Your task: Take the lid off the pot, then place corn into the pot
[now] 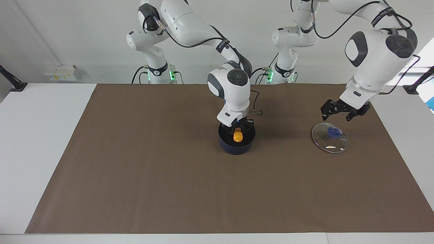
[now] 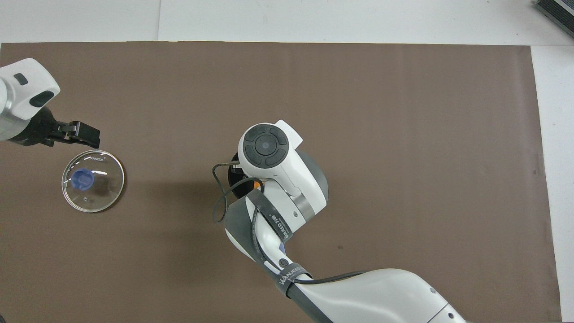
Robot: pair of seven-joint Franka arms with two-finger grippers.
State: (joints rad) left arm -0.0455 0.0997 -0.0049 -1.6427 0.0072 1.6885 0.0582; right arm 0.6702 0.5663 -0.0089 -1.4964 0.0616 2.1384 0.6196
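Holding the corn (image 1: 238, 136) clamped inside the pot (image 1: 236, 145), your right gripper (image 1: 238, 133) only needs to release; the left gripper (image 1: 340, 114) hangs spread above the removed lid (image 1: 329, 138).

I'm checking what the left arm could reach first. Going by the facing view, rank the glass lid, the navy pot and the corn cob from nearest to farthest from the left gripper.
From the left gripper:
1. The round clear glass lid with a blue knob, lying flat on the mat just below it, at the left arm's end.
2 and 3. The small dark navy-blue pot mid-table and the orange-yellow corn cob, held in its mouth by the right gripper: too close to call.
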